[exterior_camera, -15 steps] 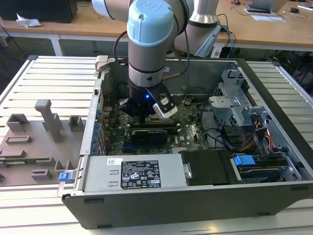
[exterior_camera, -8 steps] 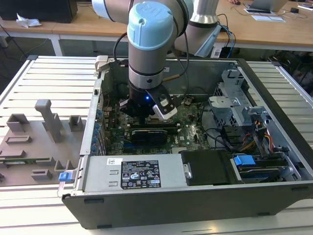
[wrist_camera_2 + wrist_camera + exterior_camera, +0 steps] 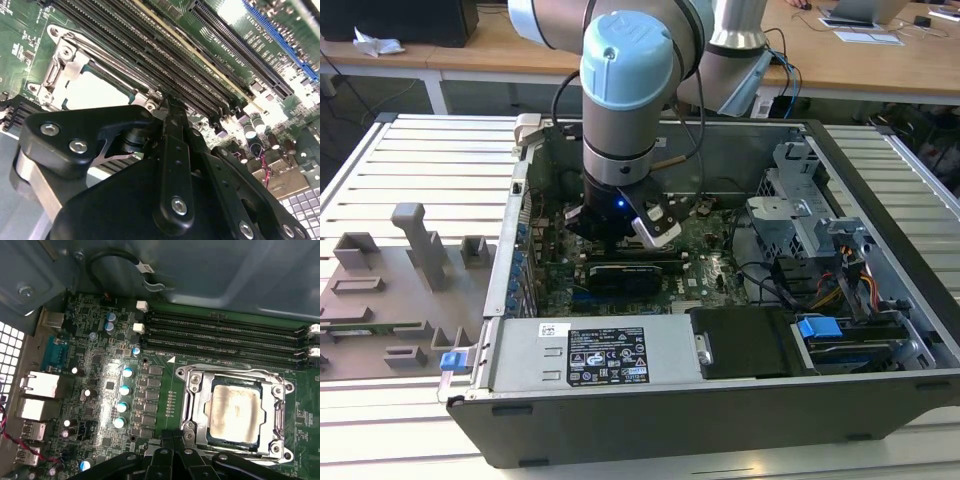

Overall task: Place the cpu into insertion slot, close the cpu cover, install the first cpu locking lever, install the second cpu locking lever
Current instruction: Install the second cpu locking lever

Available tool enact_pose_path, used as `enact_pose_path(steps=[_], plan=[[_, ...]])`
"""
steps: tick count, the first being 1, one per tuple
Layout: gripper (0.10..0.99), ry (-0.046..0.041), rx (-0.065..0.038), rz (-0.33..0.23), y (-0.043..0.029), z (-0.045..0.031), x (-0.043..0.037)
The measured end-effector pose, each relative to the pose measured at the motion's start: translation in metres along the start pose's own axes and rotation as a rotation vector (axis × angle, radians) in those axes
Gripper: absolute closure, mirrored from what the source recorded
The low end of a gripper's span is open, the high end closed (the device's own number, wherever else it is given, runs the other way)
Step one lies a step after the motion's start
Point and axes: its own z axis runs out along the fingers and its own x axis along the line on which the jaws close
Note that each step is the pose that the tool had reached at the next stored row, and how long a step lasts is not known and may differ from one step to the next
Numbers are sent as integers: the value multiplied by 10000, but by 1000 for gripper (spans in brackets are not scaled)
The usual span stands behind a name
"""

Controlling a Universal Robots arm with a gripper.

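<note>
A: Looking into the open computer case (image 3: 880,395) on the slatted counter (image 3: 410,160): the arm reaches straight down over the green motherboard (image 3: 710,250), pincer (image 3: 620,235) low inside the case.

B: Cpu?

A: Seated. In the first wrist view the cpu (image 3: 234,410), silvery-grey top, lies flat in the insertion slot (image 3: 216,385). The cpu cover (image 3: 197,390) is down around it, its window framing the chip. The second wrist view shows the same: cpu (image 3: 95,90), cover (image 3: 75,60), flat on the board.

B: Pincer state?

A: Fingers drawn together, tips nearly meeting, nothing held between them. In the second wrist view the pincer (image 3: 167,107) sits at the socket's corner, just beside the memory slots (image 3: 150,55). In the first wrist view the pincer (image 3: 175,437) is at the socket frame's edge, by a corner screw. Touching or just above, cannot tell.

B: Surroundings?

A: Memory slots (image 3: 225,335) run alongside the socket. Grey fixture blocks (image 3: 415,250) stand on the counter at the exterior view's left, right beside the case.
</note>
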Motion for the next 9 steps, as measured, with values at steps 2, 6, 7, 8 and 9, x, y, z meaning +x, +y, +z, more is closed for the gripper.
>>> enact_pose_path(steps=[2,6,7,8,9], plan=[[980,-29,9,-16,-8,-33,9],[980,-53,14,-38,5,-117,11],[980,-54,15,-38,13,-155,10],[980,-53,17,-38,22,-198,10],[980,-51,19,-39,28,-220,9]])
